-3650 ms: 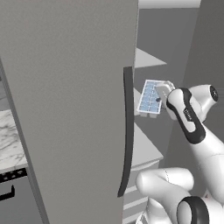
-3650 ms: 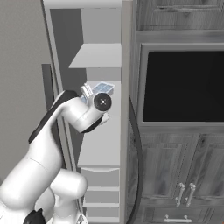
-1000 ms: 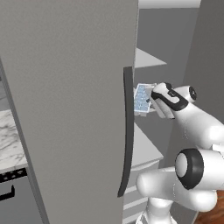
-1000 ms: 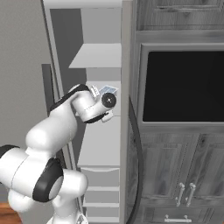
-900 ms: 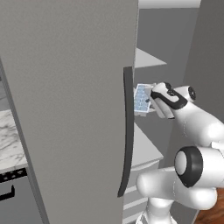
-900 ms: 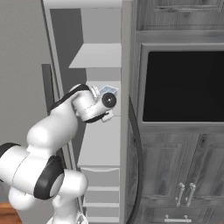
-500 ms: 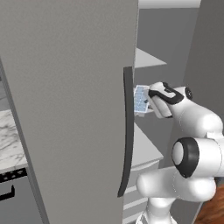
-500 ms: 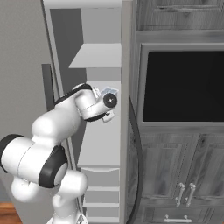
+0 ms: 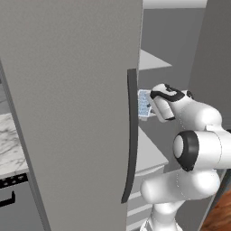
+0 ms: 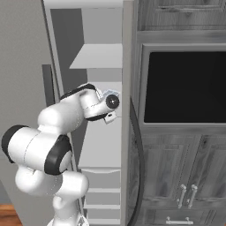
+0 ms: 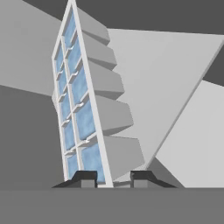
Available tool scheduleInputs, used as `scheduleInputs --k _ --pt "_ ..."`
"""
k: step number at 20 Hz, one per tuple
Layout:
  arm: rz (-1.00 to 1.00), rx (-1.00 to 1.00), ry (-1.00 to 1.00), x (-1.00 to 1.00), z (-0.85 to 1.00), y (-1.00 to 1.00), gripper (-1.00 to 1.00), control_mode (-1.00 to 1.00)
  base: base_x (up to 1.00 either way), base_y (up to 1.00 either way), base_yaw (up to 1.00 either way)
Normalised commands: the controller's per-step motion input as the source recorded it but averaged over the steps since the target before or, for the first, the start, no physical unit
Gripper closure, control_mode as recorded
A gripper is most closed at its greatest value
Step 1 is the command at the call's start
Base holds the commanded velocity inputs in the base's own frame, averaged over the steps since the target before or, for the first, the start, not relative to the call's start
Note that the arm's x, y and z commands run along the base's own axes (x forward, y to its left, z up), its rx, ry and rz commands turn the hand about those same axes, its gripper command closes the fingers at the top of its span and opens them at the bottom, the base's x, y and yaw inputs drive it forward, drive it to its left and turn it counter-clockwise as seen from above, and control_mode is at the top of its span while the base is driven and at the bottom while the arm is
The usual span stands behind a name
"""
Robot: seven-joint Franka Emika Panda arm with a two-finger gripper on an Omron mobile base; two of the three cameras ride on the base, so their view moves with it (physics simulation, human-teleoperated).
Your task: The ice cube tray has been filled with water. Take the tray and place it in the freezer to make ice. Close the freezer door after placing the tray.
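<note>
Placing step: dark two-finger gripper (image 11: pixel 113 177) clamped on the end rim of the small white ice cube tray with pale blue water cells (image 11: pixel 81 109), held inside the open light grey freezer (image 10: pixel 103 145) above a white shelf (image 9: pixel 149 151); next, lower, level, release.

Background: dark wall oven (image 10: pixel 185 86) set in grey wood-grain cabinetry (image 10: pixel 176 172); marble countertop (image 9: pixel 11 142) at left; wooden floor (image 9: pixel 219 216).

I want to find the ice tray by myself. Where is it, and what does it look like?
Look inside the open grey freezer, between its white shelves. The robot's tool is shut on the ice tray, held tipped on its side. It is a small white grid of pale blue squares.
</note>
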Motion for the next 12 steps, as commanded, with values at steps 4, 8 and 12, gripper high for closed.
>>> scheduleInputs --k 4,8,12 --pt "0.00 0.00 0.01 0.21 -0.16 0.00 1.00 -1.00 0.00 0.00 0.00" --pt "0.00 0.00 0.01 0.19 -0.15 0.00 1.00 -1.00 0.00 0.00 0.00" --pt "0.00 0.00 0.02 0.21 -0.15 0.00 1.00 -1.00 0.00 0.00 0.00"
